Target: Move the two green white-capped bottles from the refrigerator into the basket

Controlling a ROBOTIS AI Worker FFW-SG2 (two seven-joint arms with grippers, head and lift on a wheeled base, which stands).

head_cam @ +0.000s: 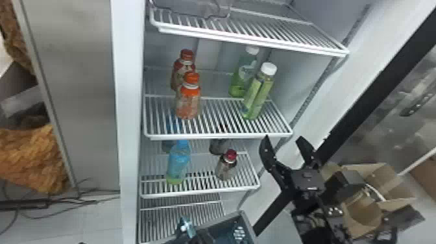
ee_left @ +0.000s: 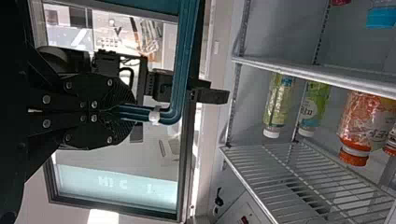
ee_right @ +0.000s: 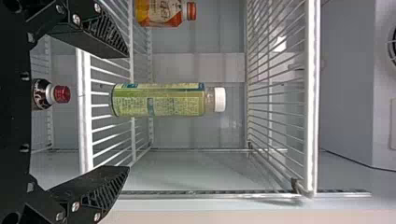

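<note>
Looks most like a robot lab or test room, though not possible to say with full certainty. Suggested by a black robot arm [head_cam: 311,207] in front of an upright refrigerator [head_cam: 128,97] of shop type, with black-framed glass door [head_cam: 399,94], white wire shelves [head_cam: 214,135] and drink bottles [head_cam: 188,105]. Also to be seen: loose dark cables [head_cam: 19,205] on a pale tiled floor [head_cam: 100,224], and open cardboard boxes [head_cam: 392,183] near the arm.
</note>
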